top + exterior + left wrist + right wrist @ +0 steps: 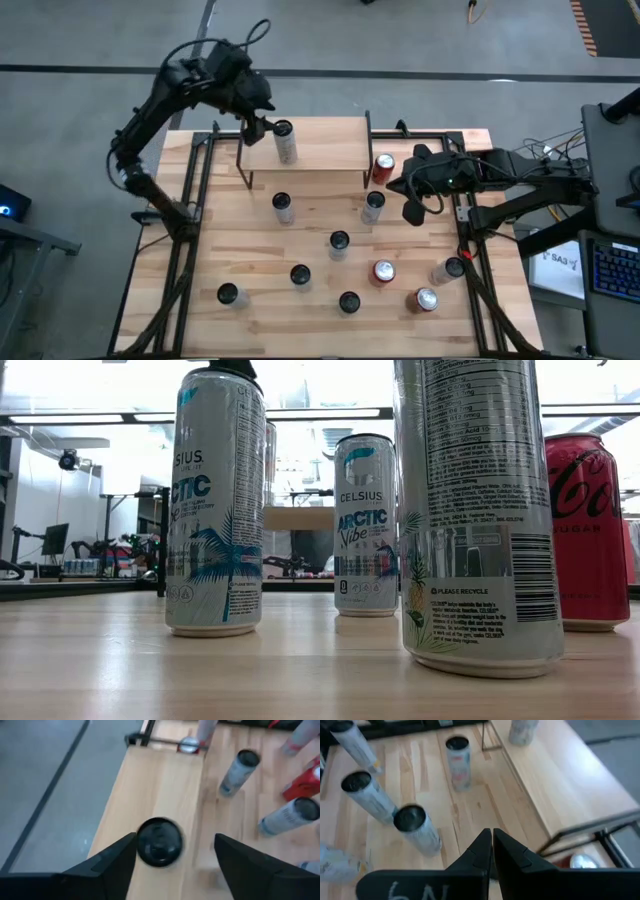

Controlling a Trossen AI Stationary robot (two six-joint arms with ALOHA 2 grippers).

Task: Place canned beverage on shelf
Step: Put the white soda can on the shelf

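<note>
Left gripper hung over the far left end of the shelf in the high view, its jaws apart on either side of a tall pale can that stood on the board with its dark top showing. The right gripper waited past the shelf's right end, over the table, beside a red can; other cans were scattered across the planks toward the near edge.

The low view showed cans on the table close up, among them a white Celsius can; only a dark part of the left gripper was visible, at the top edge.

In the left wrist view the can sat between the spread fingers, much nearer one finger than the other, whether touching I could not tell. That seemed the risk: a finger dragging the rim as the arm lifts could tip the slim can, which also stood close to the shelf's edge.

The right wrist view showed its gripper with fingers pressed together, holding nothing, above the table.
</note>
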